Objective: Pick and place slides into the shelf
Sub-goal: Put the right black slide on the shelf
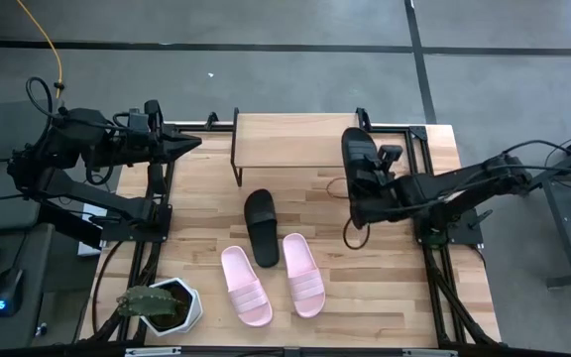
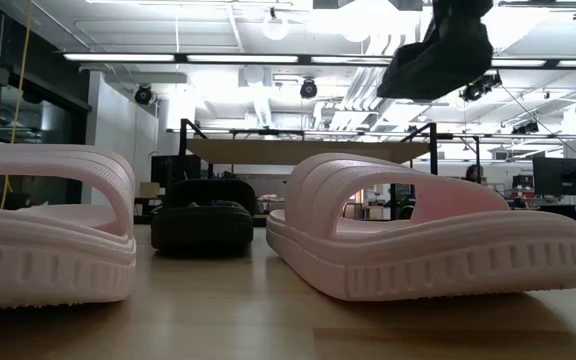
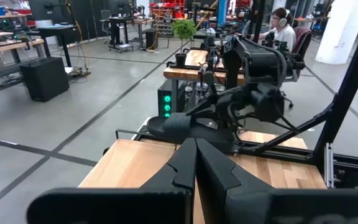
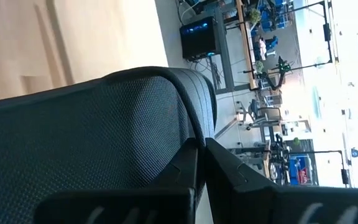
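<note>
High view showed the right end effector (image 1: 357, 188) clamped on a black slide (image 1: 358, 159) (carried aloft), needing placement next on the shelf (image 1: 287, 141).

right end effector (image 1: 357, 167) gripping black slide (image 1: 358, 157), beside shelf (image 1: 290, 142)

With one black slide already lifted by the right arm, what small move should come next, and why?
Probably carry it left toward the shelf. The right pincer is shut on a black slide held off the table beside the shelf's right end, while the other black slide and both pink ones lie on the table.
</note>
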